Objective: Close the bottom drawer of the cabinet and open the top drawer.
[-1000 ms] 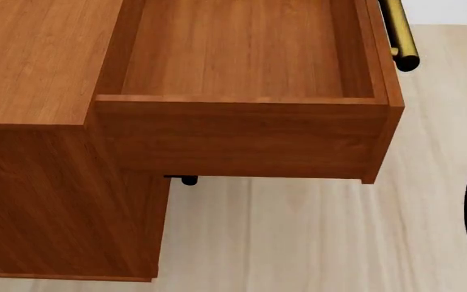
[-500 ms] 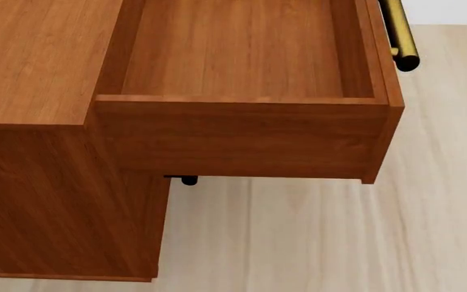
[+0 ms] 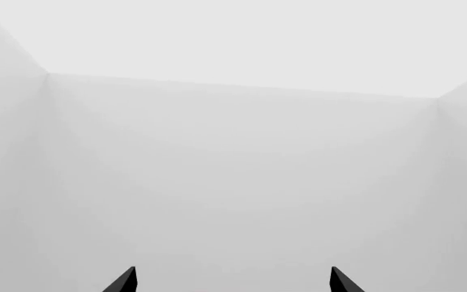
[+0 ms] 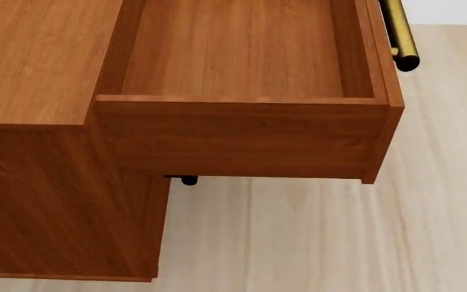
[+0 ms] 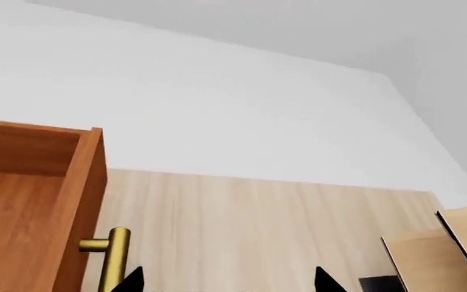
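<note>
The cabinet [image 4: 55, 201] fills the left of the head view, reddish-brown wood. Its top drawer [image 4: 242, 137] stands pulled far out, empty inside, with its brass bar handle [image 4: 400, 36] on the front at the upper right. The bottom drawer is hidden under it; only a small dark bar end [image 4: 188, 180] pokes out below. Neither gripper shows in the head view. My right gripper [image 5: 229, 283] is open, with the top drawer's front [image 5: 83, 201] and its brass handle [image 5: 114, 258] just beside one fingertip. My left gripper [image 3: 233, 283] is open, facing bare white walls.
Pale wooden floor [image 4: 323, 237] lies in front of the cabinet and beyond the drawer. Pale tan wooden panels [image 5: 449, 246] stand on the floor off to one side in the right wrist view. White walls [image 5: 242, 115] close the room behind.
A black arm silhouette at the right edge of the head view one second ago has left the view. The cabinet and drawer have not moved.
</note>
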